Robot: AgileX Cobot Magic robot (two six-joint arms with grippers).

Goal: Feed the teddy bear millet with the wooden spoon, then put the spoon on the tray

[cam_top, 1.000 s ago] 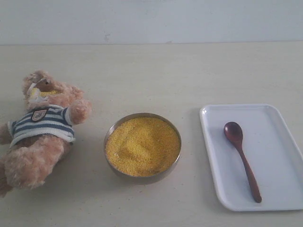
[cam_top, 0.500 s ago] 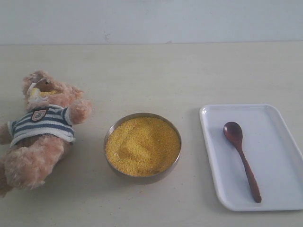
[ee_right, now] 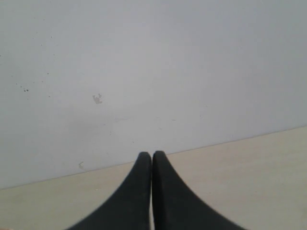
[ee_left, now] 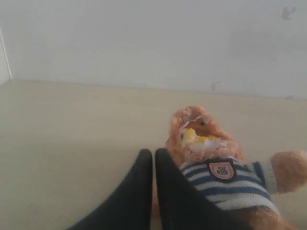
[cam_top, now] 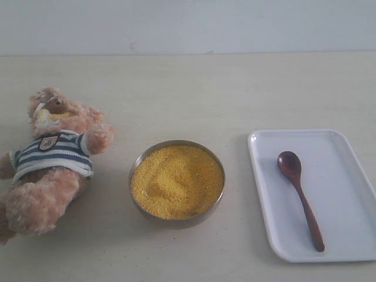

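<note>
The teddy bear (cam_top: 50, 161) lies on its back at the table's left, with yellow grains on its muzzle; the left wrist view shows the teddy bear (ee_left: 216, 165) too. The millet (cam_top: 176, 181) fills a round metal bowl (cam_top: 138, 165) in the middle. On the right, the wooden spoon (cam_top: 299, 197) lies along the white tray (cam_top: 352, 235), its bowl end toward the far side. Neither arm appears in the exterior view. My left gripper (ee_left: 153, 153) is shut and empty, its tips well above the table. My right gripper (ee_right: 152, 155) is shut and empty, facing the wall.
The pale table (cam_top: 194, 94) ends at a white wall (cam_top: 188, 23) at the back. The tray reaches the right edge of the exterior view.
</note>
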